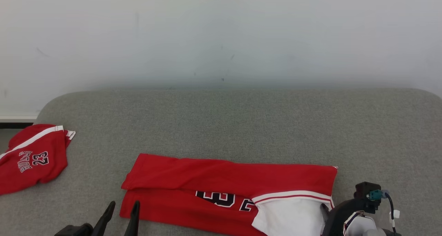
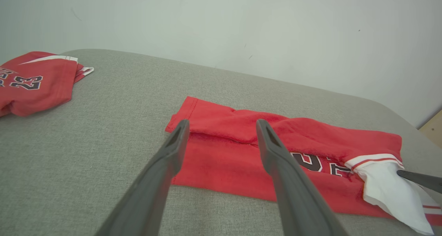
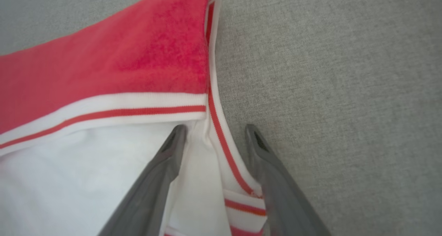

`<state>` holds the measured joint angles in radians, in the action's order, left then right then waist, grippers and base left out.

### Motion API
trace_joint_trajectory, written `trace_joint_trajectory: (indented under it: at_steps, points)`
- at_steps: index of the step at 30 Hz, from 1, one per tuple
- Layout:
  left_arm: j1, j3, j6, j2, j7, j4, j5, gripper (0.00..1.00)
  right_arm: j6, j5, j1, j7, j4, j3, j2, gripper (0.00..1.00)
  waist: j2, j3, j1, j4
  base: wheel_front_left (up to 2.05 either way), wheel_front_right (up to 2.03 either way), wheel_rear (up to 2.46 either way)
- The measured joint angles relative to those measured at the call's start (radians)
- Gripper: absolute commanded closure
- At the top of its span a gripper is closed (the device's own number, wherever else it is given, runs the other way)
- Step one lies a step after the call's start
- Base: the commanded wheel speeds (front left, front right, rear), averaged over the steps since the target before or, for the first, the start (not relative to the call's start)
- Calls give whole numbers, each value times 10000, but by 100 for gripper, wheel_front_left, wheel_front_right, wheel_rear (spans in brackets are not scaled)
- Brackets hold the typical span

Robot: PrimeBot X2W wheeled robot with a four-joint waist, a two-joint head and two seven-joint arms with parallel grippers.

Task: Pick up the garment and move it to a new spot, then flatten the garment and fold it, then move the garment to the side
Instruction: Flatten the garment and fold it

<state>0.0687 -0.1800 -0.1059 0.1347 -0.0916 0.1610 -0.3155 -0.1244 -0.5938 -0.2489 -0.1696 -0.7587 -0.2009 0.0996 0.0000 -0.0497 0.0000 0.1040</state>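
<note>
While both pincers stand spread and grasp nothing, I see the red jersey with white striped trim (image 1: 224,180) lying folded into a long band on the grey woven cushion surface (image 1: 241,125), close to the robot and a little right of centre. My left gripper (image 2: 222,124) hangs released above the band's left end, its dark fingers pointing across the fold line; I cannot tell whether they touch the cloth. My right gripper (image 3: 214,129) sits at the opposite end, jaws apart, straddling the ribbed white-and-red hem. One finger lies over the turned-out white lining and the other over bare grey fabric just beside the garment. That white flap overlaps the red cloth and part of the black numerals. A second red garment printed with 23 (image 1: 32,156) lies rumpled at the far left edge, well apart from the folded one. A plain white wall (image 1: 221,32) rises behind.
</note>
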Motion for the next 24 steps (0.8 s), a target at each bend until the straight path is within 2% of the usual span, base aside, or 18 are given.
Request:
trace_joint_trajectory:
  at_steps: [1,2,15,18,24]
  points:
    - [0,0,0,4,2,-15,0,0,12,-17,-81,-69,-69,-10,-8,74,0,7,0,8,0,0,0]
    - [0,0,0,4,10,-25,0,0,12,-17,-126,-71,-107,-13,-12,100,0,12,0,15,0,0,0]
    - [2,-2,0,8,111,-73,-8,0,42,-73,-500,-115,-403,370,119,100,0,18,0,-21,0,0,0]
    - [6,-4,0,12,121,-109,-12,0,42,-153,-532,10,-460,775,594,100,1,17,0,-57,0,0,0]
    - [37,-8,0,79,184,-157,-17,0,12,-192,-724,203,-550,1517,1952,100,0,10,0,-134,0,0,0]
